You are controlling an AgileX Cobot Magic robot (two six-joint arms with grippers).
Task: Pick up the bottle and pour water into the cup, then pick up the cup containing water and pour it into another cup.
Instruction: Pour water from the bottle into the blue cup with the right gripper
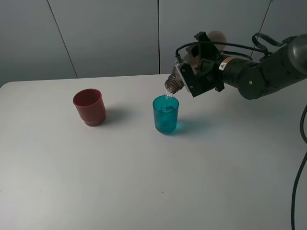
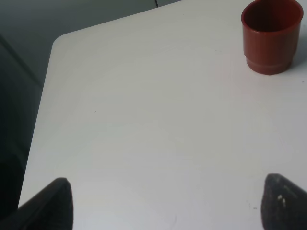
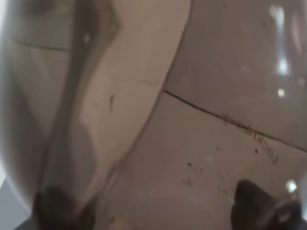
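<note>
Exterior high, Kim asking: where is the bottle (image 1: 175,84) sitting right now?
Lee: It's hanging in the air. The right gripper (image 1: 193,66) is clamping it, jaws pressing on its body. Its long axis is tilting steeply, with the neck pointing down and to the left of that view and the base riding up behind the gripper.
Kim: And the neck against the teal cup (image 1: 166,115)?
Lee: The mouth is hovering just above the rim, on the rim's right side, not touching. A thin stream (image 1: 169,95) is looking like it's dropping into the cup. Mouth over opening, that's the relation everything is hanging on.
Kim: Right wrist helping?
Lee: Not much. Smoky plastic is filling it, so it's only telling me the bottle is pressing close to the lens.
Kim: And the left gripper (image 2: 168,207)?
Lee: Its fingers are standing wide apart with nothing between them, hovering over bare table (image 2: 144,120). Ahead of it the red cup (image 2: 271,40) is standing upright.
Kim: Who's nearer which cup?
Lee: I'm judging the right arm nearer the teal cup. The red cup is standing well apart from it, on the left arm's side.
Kim: Counts?
Lee: I'm counting one bottle, two cups (one teal, one red), two grippers and one table.
</note>
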